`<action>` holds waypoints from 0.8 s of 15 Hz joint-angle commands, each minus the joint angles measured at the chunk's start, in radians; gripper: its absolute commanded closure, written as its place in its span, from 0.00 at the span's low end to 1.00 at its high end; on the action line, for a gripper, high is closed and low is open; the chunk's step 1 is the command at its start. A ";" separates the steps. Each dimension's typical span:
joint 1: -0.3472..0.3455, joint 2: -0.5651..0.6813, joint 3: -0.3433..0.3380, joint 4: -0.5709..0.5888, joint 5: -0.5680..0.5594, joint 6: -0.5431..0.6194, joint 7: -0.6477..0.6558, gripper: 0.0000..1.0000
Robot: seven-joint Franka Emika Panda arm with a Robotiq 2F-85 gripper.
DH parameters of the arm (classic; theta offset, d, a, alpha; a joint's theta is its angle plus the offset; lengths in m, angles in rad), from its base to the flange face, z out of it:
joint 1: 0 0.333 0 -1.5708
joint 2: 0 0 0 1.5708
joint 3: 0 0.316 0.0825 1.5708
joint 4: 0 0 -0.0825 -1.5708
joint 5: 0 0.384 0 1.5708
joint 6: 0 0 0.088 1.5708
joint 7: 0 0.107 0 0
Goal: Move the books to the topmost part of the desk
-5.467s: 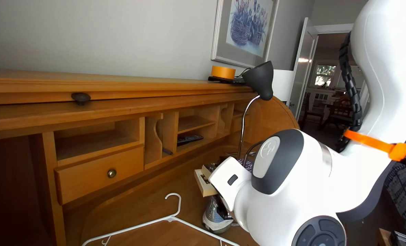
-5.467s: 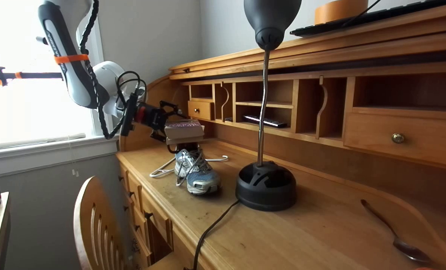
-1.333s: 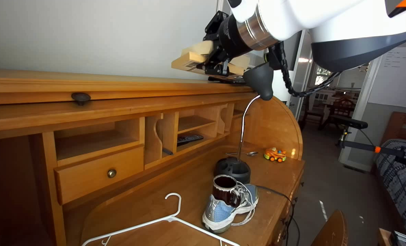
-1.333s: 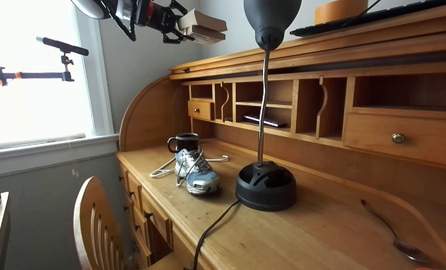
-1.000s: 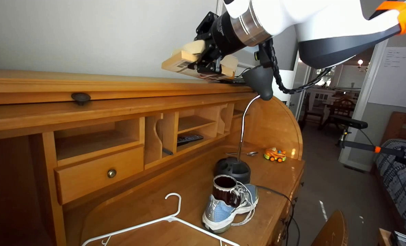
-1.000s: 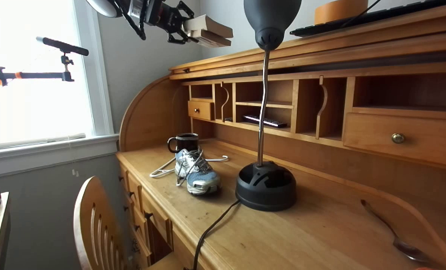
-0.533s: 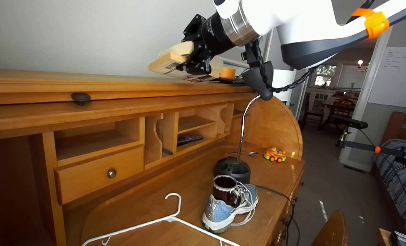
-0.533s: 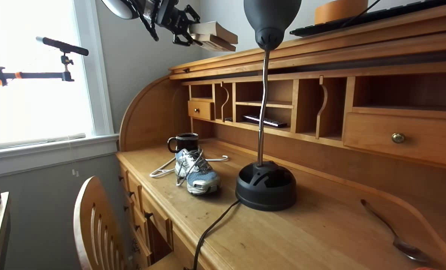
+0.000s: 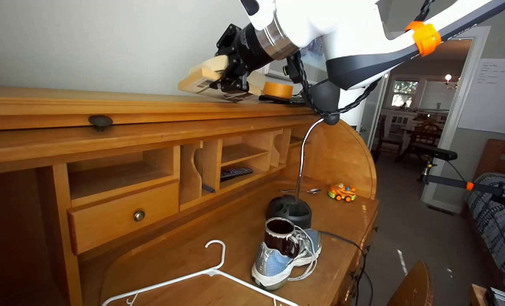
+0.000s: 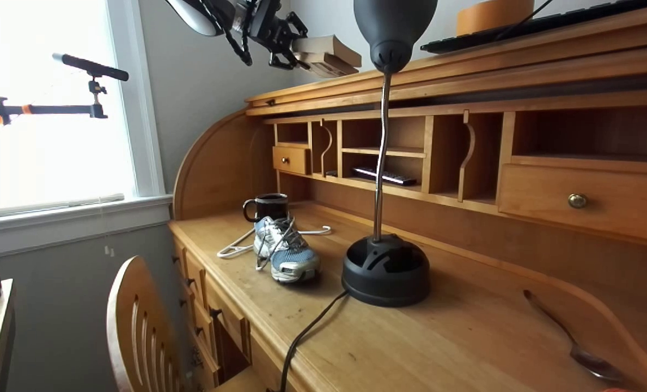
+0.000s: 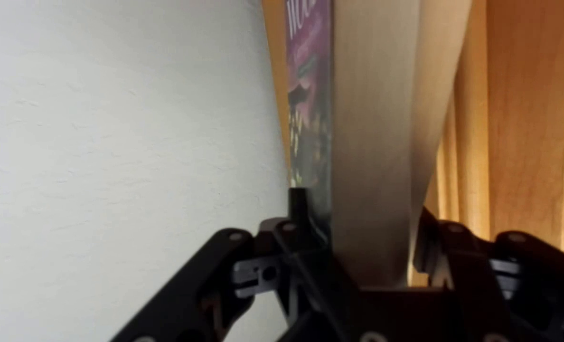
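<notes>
My gripper (image 11: 362, 213) is shut on the books (image 11: 374, 118), its fingers on either side of the stack. In the wrist view a purplish cover with a picture faces the wall, and pale page edges run between the fingers. Both exterior views show the books (image 9: 199, 80) (image 10: 329, 57) held tilted at the long top ledge (image 9: 120, 97) of the wooden desk (image 10: 465, 305). The stack's lower edge appears close to that ledge; whether it touches cannot be told. In an exterior view the gripper (image 9: 220, 63) comes in from the right.
On the ledge an orange roll (image 9: 278, 90) sits on a black keyboard (image 10: 552, 27). A black lamp head (image 9: 325, 95) rises near the arm. Below, on the desktop, are a mug (image 9: 280, 231), a sneaker (image 10: 286, 250), a white hanger (image 9: 212, 270) and a toy car (image 9: 341, 192).
The books have gone up from beside the sneaker to the top ledge, uncovering the mug. Over the last second, arm and books have moved further along the ledge and slightly down, with the grip kept.
</notes>
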 commanded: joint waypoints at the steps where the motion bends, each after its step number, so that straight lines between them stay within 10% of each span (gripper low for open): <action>1: -0.012 0.079 -0.006 0.088 0.079 0.033 -0.100 0.75; 12: -0.030 0.209 0.021 0.203 0.362 0.033 -0.341 0.75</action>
